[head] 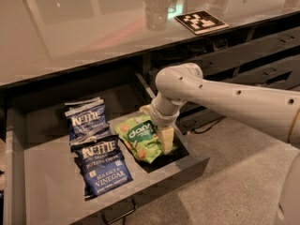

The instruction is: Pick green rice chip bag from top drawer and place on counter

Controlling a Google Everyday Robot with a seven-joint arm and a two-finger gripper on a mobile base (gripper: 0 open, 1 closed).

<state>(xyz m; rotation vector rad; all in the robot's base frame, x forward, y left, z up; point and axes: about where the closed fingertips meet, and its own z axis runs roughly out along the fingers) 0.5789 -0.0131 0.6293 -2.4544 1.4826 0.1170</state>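
The green rice chip bag (139, 139) lies flat in the right part of the open top drawer (47, 182), logo up. My gripper (165, 138) reaches down from the pale arm into the drawer and sits at the bag's right edge, touching or just over it. The wrist hides the bag's far right corner. The glossy counter (84, 27) runs above the drawer and bears a black-and-white marker tag (200, 21).
Two dark blue Kettle chip bags (86, 118) (103, 165) lie left of the green bag in the drawer. The drawer's handle (117, 214) sticks out at the front. Narrower closed drawers (262, 50) stand at the right. Grey floor lies below the arm.
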